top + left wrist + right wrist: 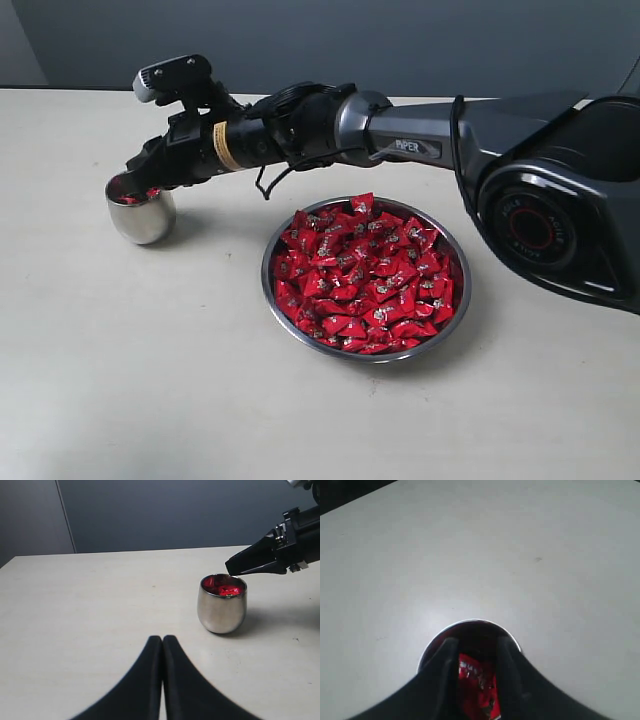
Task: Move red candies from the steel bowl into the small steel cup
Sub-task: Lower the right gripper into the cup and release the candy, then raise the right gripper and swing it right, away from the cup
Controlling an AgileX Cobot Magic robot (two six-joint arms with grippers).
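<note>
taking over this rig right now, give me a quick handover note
Left gripper: shut, empty, pointing toward the small steel cup and apart from it.
Right gripper: tips over the cup's mouth, jaws slightly apart with a red candy between them. Cannot tell if it is gripped or lying in the cup.
Steel bowl: on the table beside the cup, piled with red candies.
Done: a few candies are in the cup.
Left: nearly the whole pile.
</note>
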